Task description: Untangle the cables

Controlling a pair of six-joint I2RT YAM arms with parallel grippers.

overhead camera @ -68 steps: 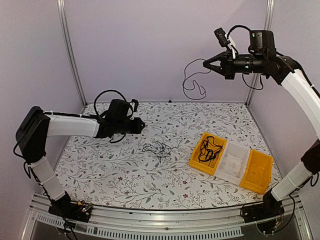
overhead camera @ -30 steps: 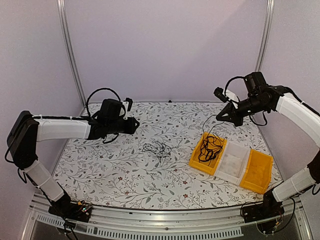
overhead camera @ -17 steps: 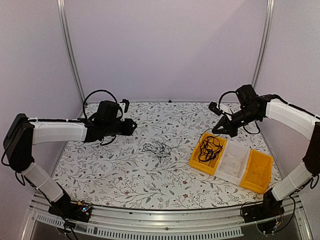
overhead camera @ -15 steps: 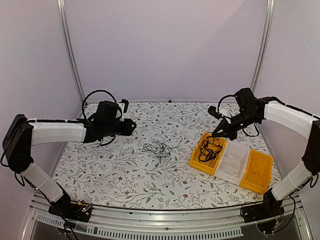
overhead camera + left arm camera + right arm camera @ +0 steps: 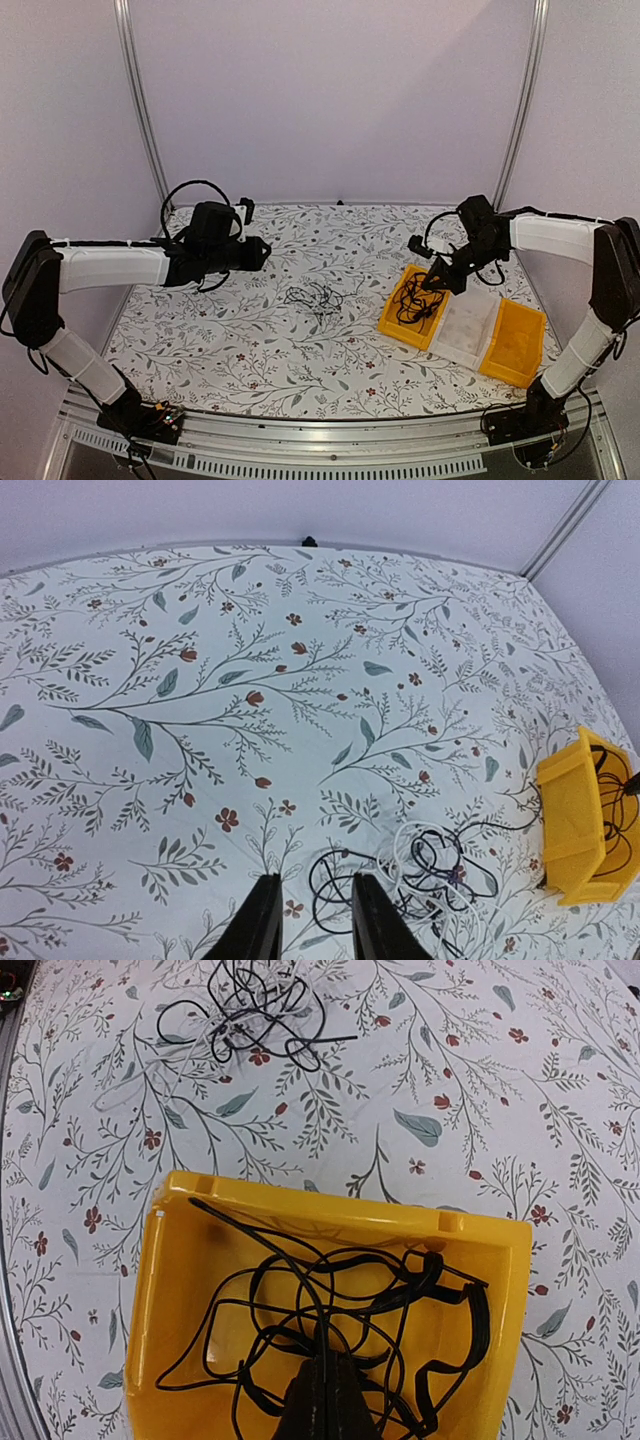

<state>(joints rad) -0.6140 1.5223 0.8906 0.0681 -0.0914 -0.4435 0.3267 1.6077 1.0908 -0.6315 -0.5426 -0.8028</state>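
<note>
A tangle of black and white cables lies on the floral table near its middle; it also shows in the left wrist view and the right wrist view. More black cables lie looped inside a yellow bin. My right gripper hangs low over that bin, shut on a thin black cable that runs from its fingertips to the bin's far corner. My left gripper is open and holds nothing, left of and above the tangle, its fingers pointing toward it.
A white bin and a second yellow bin stand in a row to the right of the first yellow bin. Purple walls and metal frame posts close in the table at the back and sides.
My right arm has come down from high at the back, carrying the black cable into the yellow bin. My left arm has drawn back a little to the left.
</note>
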